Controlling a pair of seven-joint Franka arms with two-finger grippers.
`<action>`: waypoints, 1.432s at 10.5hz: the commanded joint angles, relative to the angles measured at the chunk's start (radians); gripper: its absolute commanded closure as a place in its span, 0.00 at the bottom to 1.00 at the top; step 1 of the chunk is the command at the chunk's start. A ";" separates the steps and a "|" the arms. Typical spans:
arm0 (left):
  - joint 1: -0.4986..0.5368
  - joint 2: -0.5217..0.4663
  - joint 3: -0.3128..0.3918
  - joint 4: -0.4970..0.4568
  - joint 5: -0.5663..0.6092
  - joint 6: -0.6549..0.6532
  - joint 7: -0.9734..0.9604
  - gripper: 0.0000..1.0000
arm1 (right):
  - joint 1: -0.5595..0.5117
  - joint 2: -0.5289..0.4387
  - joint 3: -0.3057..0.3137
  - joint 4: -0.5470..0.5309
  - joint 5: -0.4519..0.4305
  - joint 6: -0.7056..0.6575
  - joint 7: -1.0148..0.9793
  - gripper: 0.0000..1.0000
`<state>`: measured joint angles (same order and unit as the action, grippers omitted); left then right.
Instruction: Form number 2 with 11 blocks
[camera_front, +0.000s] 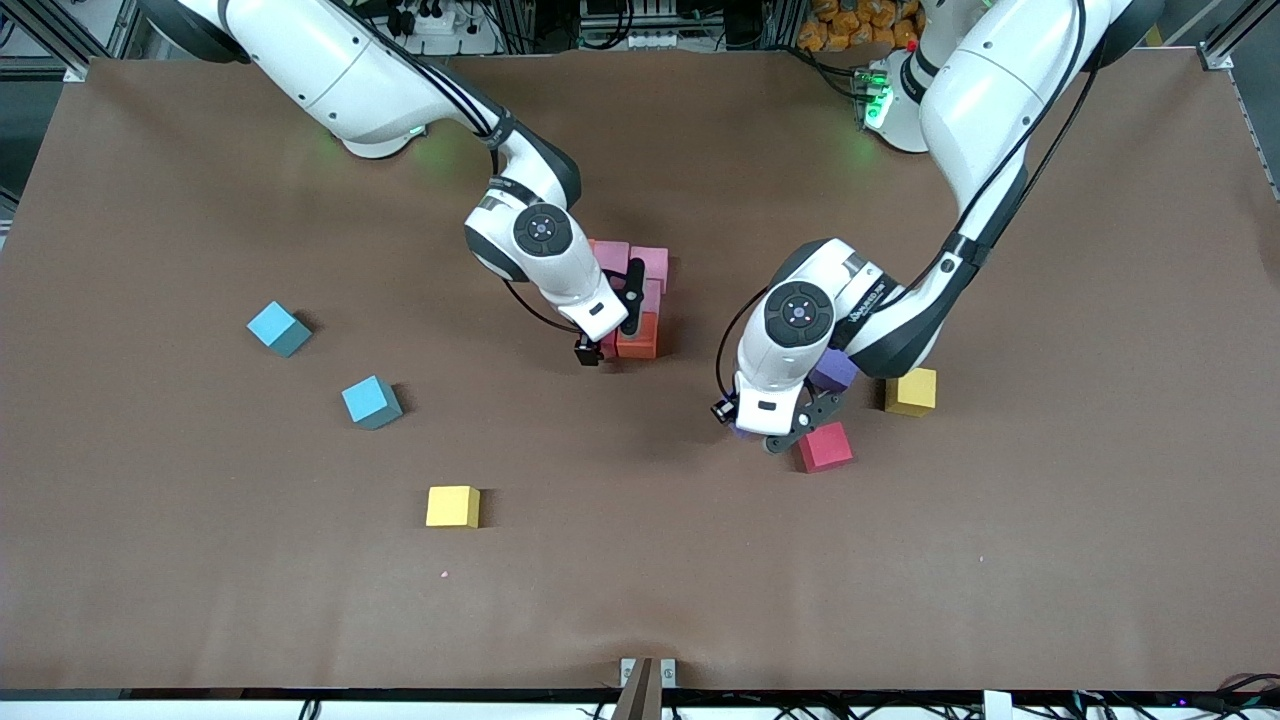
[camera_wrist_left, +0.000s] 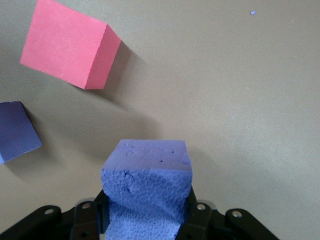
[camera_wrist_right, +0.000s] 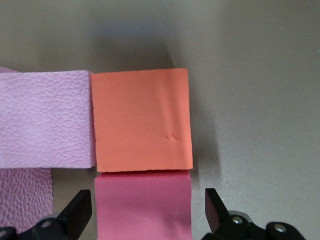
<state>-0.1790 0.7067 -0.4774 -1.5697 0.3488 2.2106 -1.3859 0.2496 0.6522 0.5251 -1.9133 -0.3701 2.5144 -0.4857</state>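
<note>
Grippers: right gripper (camera_wrist_right: 147, 212) over the part-built number 2 (camera_front: 632, 296), fingers (camera_wrist_right: 80, 210) spread clear either side of a dark pink block (camera_wrist_right: 142, 205), gripping nothing. An orange block (camera_wrist_right: 141, 120) touches it, with a pink block (camera_wrist_right: 45, 119) alongside; the arm hides much of the cluster. Left gripper (camera_wrist_left: 146, 215) clamped on a purple block (camera_wrist_left: 147, 190), lifted over the table (camera_front: 640, 560) just beside a red block (camera_front: 823, 446). Another purple block (camera_front: 832, 371) half hidden under its wrist, yellow block (camera_front: 911, 391) near. Toward the right arm's end: two light blue blocks (camera_front: 278, 328) (camera_front: 371, 402), another yellow (camera_front: 452, 506).
</note>
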 joint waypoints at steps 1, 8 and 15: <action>0.000 -0.023 -0.001 -0.012 -0.019 -0.011 -0.054 0.69 | -0.012 -0.017 0.044 0.011 -0.021 -0.124 0.030 0.00; -0.057 -0.018 -0.012 0.017 -0.011 -0.011 -0.393 0.69 | -0.070 -0.078 0.116 0.165 -0.012 -0.487 0.013 0.00; -0.190 -0.010 -0.009 0.062 -0.024 -0.011 -0.626 0.69 | -0.205 -0.249 -0.016 0.157 -0.010 -0.510 -0.043 0.00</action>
<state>-0.3170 0.7062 -0.4985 -1.5224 0.3487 2.2113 -1.9563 0.0683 0.4500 0.5435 -1.7355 -0.3738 1.9908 -0.5067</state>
